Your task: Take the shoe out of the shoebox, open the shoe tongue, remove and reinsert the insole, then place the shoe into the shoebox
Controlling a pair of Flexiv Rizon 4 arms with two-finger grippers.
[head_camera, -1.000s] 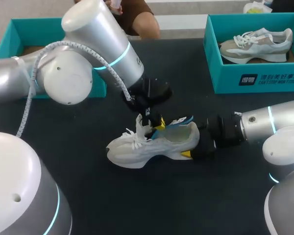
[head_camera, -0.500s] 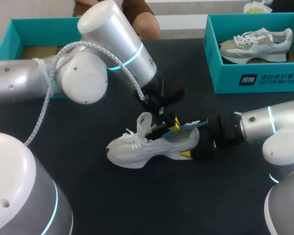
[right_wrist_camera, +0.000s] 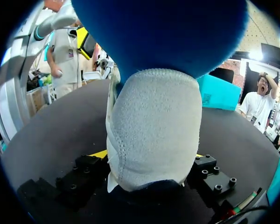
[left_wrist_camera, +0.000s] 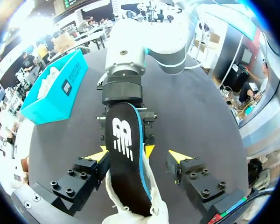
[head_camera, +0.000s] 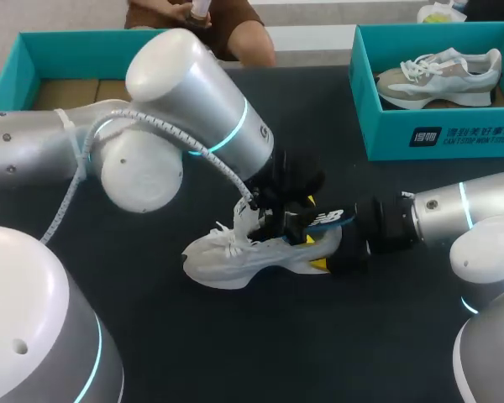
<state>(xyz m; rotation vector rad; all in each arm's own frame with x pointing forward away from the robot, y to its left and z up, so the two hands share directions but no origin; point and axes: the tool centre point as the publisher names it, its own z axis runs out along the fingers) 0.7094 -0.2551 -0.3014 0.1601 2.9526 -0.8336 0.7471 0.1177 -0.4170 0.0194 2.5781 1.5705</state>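
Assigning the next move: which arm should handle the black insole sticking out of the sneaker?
Left: the left fingers flank the black, blue-edged insole, while the right fingers hold the heel of the pale grey sneaker.

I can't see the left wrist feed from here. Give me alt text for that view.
A black insole with a white logo and blue edge sticks out of the white shoe, between the left gripper's open jaws. Straight ahead, the right arm faces the camera at the shoe's far end; a teal shoebox sits off beside it.

Dark table (head_camera: pixel 260 353): 1 pale shoe (head_camera: pixel 235 264), 2 teal shoeboxes (head_camera: pixel 67 54) (head_camera: pixel 454 138).
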